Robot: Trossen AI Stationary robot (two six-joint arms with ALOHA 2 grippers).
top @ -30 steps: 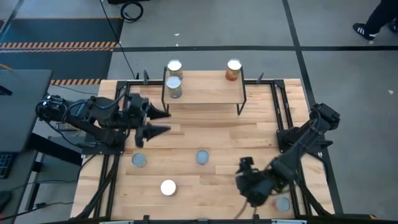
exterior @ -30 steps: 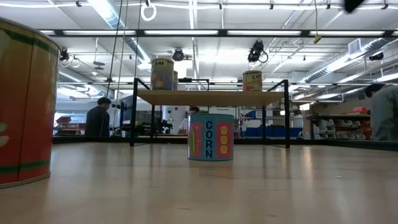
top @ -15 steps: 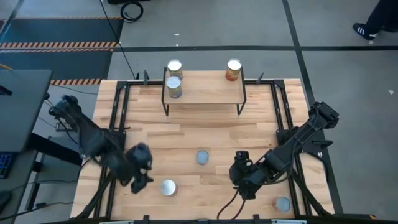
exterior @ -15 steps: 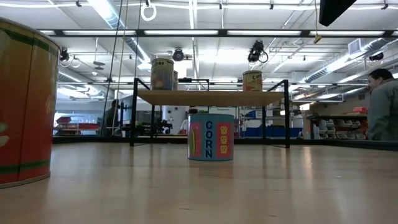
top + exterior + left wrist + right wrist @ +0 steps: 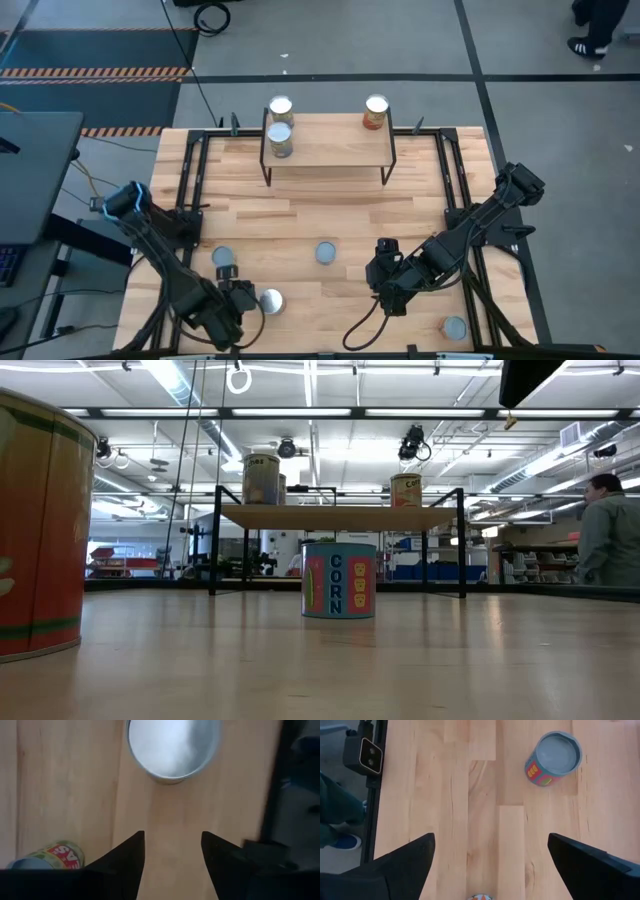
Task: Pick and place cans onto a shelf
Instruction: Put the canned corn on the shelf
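Observation:
The shelf (image 5: 330, 150) stands at the table's far edge with three cans on it (image 5: 280, 106) (image 5: 280, 138) (image 5: 375, 110). Several cans stand upright on the table: a pale-topped one (image 5: 271, 300) near the near edge, a grey-topped one (image 5: 222, 258), the blue CORN can (image 5: 325, 252) and one at the near right corner (image 5: 455, 327). My left gripper (image 5: 246, 297) is open and points down; its fingertips stand just short of the pale-topped can (image 5: 172, 745) and touch nothing. My right gripper (image 5: 385, 283) is wide open and empty, right of the CORN can (image 5: 554, 757).
Black frame rails (image 5: 190, 180) run along the table's left and right sides. The low camera's small box (image 5: 365, 752) sits at the near edge. A person's leg and blue shoe (image 5: 337, 840) show beyond that edge. Bare wood (image 5: 330, 210) lies between the shelf and the loose cans.
My left gripper has swung from beside the shelf's left end to the near edge, tipping from level to pointing down, and now stands by the pale-topped can. My right gripper has moved a little toward the left and far edges, away from the corner can.

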